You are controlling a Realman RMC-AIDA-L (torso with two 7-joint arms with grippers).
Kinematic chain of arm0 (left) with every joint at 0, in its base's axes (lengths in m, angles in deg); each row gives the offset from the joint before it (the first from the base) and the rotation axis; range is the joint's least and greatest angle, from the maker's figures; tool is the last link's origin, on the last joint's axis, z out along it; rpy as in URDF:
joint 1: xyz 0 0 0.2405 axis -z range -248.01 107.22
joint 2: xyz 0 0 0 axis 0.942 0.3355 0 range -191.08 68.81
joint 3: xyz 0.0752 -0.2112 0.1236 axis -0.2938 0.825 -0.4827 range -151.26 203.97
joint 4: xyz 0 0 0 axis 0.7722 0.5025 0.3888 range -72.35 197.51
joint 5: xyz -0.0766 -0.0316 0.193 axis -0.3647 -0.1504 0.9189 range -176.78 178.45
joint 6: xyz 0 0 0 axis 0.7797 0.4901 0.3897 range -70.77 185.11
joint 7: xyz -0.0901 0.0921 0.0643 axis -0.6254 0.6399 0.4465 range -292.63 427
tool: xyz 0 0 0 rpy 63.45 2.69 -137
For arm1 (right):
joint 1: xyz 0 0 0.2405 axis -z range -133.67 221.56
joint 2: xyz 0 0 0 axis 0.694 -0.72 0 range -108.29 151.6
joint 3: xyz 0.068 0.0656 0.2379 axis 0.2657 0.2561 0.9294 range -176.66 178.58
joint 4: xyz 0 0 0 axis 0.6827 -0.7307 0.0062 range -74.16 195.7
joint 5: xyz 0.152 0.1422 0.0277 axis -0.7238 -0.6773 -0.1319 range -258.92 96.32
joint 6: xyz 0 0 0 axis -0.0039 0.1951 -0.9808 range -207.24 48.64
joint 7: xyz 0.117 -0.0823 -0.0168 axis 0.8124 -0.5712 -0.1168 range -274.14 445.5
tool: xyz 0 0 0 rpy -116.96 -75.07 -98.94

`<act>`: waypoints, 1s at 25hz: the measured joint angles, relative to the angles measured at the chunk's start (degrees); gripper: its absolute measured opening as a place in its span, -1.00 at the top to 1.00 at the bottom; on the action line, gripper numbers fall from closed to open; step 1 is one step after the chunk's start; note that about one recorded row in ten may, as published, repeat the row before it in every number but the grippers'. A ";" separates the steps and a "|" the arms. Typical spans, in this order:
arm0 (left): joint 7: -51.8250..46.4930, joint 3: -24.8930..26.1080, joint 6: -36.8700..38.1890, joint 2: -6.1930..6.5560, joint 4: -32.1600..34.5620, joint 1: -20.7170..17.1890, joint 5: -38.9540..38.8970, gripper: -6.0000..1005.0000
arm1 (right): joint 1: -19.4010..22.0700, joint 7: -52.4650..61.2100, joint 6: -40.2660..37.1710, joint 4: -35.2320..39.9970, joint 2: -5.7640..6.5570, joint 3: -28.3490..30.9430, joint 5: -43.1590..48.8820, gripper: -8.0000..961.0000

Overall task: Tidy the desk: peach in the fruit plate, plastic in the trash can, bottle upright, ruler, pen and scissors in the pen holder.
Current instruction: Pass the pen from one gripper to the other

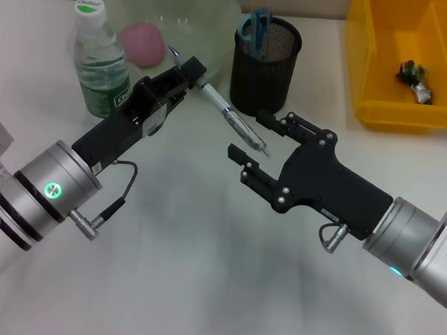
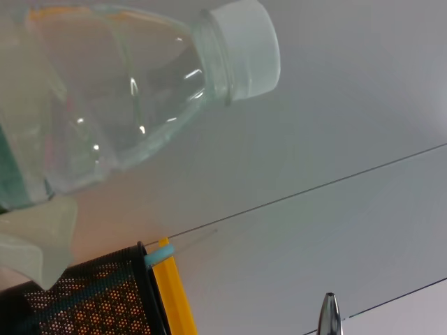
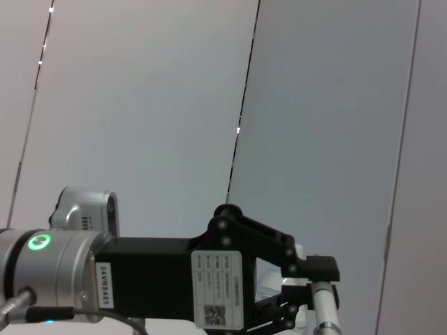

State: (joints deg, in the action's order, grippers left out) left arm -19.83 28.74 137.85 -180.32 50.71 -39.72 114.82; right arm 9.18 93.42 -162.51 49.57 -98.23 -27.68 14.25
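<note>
Item: clear silver-tipped pen [image 1: 232,118], clamped in my left gripper [image 1: 191,76] jaws, clicker end between my right gripper [image 1: 250,149] jaws, which are spread wide. Advice: close squarely, then carry to black mesh pen holder [image 1: 265,68] just beyond.

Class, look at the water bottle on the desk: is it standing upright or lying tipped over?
Upright. In the head view the bottle stands on its base by the bowl, white cap on top.

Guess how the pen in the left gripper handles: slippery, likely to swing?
Probably stiff and light: the pen is a slim straight barrel. The left gripper pinches it near one end, most of it jutting toward the right gripper, so it may pivot. Its clear, glossy barrel looks slippery.
</note>
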 joint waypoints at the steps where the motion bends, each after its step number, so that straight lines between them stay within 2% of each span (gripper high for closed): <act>1: -0.01 0.01 0.00 0.00 -0.03 -0.02 0.00 0.70 | -0.02 -0.04 0.02 -0.05 0.00 0.14 0.04 -0.20; 25: -0.15 0.27 -0.18 0.09 -0.60 0.11 -0.44 0.70 | -0.92 -0.53 1.41 -0.85 0.00 1.10 0.05 -0.19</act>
State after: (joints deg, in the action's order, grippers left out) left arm -19.98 29.01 137.67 -180.23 50.11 -39.61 114.38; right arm 8.26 92.88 -161.10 48.72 -98.23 -26.57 14.30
